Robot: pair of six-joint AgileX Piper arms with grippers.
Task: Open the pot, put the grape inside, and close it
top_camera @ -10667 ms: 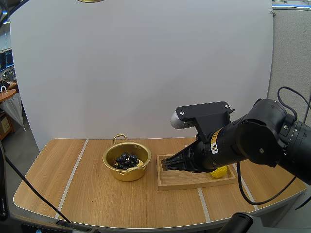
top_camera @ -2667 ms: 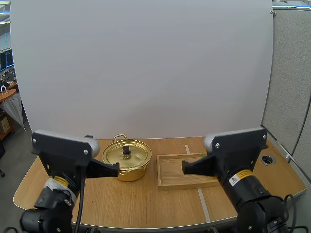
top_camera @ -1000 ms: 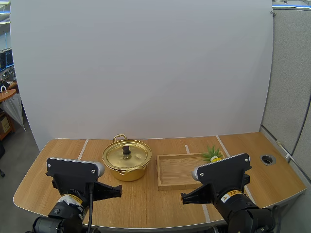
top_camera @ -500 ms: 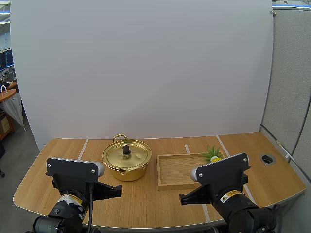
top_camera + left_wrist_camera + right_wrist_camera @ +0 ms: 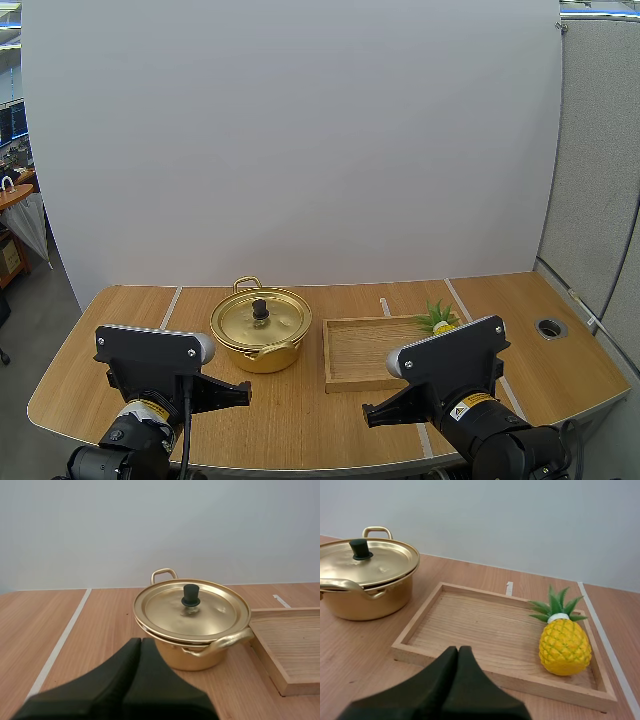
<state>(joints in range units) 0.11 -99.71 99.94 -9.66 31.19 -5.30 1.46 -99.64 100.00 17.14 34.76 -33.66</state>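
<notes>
A gold pot (image 5: 261, 332) stands on the table with its lid (image 5: 260, 318) on, a black knob (image 5: 260, 309) at the lid's middle. The grapes are hidden under the lid. My left gripper (image 5: 243, 394) is drawn back near the table's front edge, ahead of the pot (image 5: 192, 625), its fingers lying together as one dark wedge (image 5: 139, 645). My right gripper (image 5: 368, 411) hangs near the front edge, in front of the wooden tray (image 5: 345, 378), also shut on nothing (image 5: 458, 653). The closed pot (image 5: 366, 577) sits beside the tray (image 5: 470, 625).
A yellow toy pineapple (image 5: 564, 642) lies in the tray at its far right end (image 5: 440, 321). White tape lines (image 5: 150, 360) cross the tabletop. A round hole (image 5: 550, 327) sits in the table at the far right.
Ten seconds back the pot was open with grapes showing; the lid now covers it. Both arms have pulled back to the front edge. In the last second the right gripper drifted slightly left and down.
</notes>
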